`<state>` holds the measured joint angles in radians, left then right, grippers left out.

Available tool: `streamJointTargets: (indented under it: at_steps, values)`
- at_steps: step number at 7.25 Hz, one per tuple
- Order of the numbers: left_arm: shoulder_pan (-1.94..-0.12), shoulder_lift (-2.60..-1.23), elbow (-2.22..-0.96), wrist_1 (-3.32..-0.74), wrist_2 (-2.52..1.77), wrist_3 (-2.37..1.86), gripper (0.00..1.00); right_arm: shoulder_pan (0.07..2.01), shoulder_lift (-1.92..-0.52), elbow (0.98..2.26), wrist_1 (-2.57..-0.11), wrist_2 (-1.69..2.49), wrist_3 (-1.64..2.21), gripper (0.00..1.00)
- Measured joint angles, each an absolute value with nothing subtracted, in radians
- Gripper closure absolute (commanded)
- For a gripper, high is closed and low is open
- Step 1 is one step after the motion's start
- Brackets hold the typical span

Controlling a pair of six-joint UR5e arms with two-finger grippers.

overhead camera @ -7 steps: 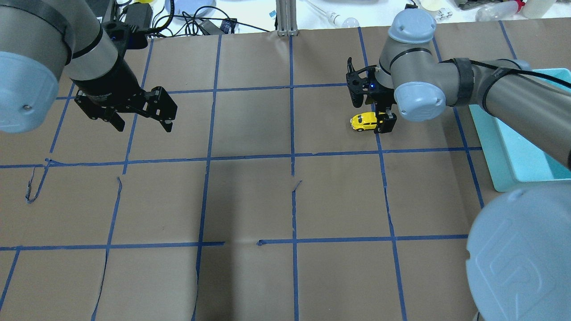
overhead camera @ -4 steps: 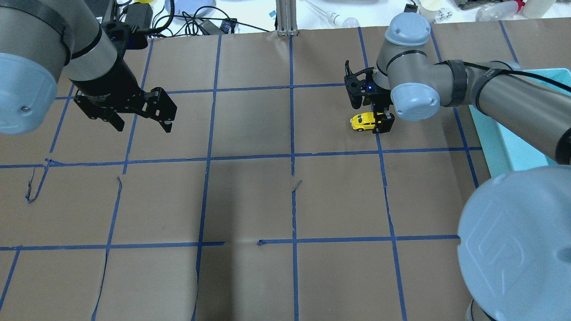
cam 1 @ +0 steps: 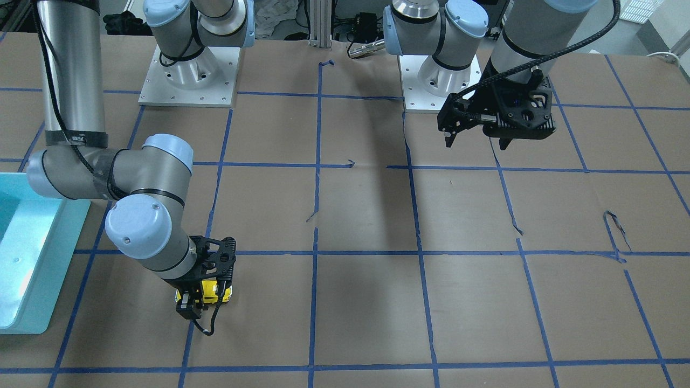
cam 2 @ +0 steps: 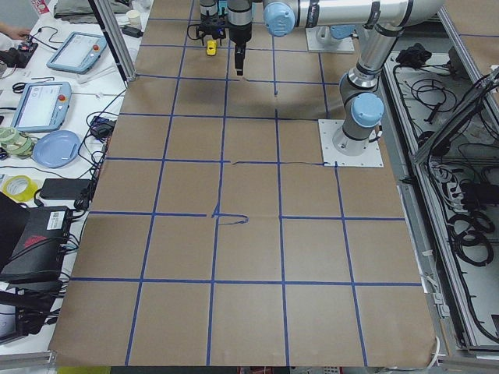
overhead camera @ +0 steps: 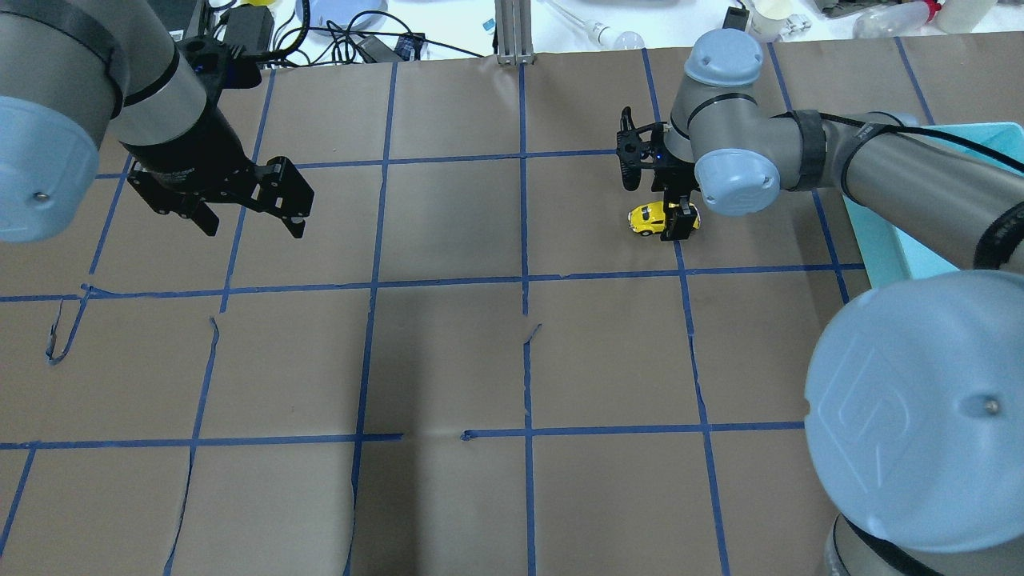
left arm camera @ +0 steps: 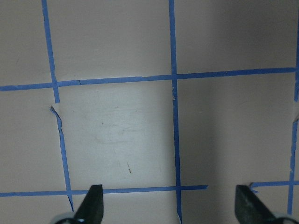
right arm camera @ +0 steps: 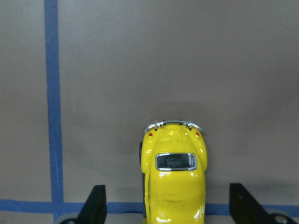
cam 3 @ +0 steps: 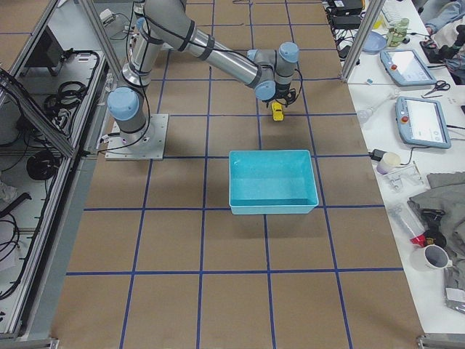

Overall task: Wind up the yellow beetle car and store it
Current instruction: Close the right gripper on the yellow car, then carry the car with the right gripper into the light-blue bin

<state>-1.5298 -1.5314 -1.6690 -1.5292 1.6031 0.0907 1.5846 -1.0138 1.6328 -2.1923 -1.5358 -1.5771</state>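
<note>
The yellow beetle car (right arm camera: 174,163) is straddled by the wide-spread right gripper (right arm camera: 169,207); the car is not yet in hand; closing on its sides is called for next.

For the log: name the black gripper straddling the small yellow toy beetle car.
The right gripper, open around the yellow beetle car; the left gripper hangs far from it.

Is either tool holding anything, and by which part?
Nothing is held. The right tool straddles the yellow beetle car, fingers clear of its sides; left tool empty.
</note>
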Motion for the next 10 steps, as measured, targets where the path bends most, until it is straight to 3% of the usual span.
streamJointTargets:
  at_steps: [2, 6, 10]
  values:
    - [-1.530, -1.531, -1.669, -1.530, 1.605, 0.091, 0.00, 1.585, -1.012, 1.631, -2.194, -1.540, -1.579, 1.00]
    - [-1.529, -1.531, -1.669, -1.531, 1.606, 0.092, 0.00, 1.585, -1.018, 1.626, -2.201, -1.549, -1.574, 1.00]
    - [-1.529, -1.530, -1.669, -1.531, 1.606, 0.092, 0.00, 1.576, -1.095, 1.544, -2.104, -1.556, -1.581, 1.00]
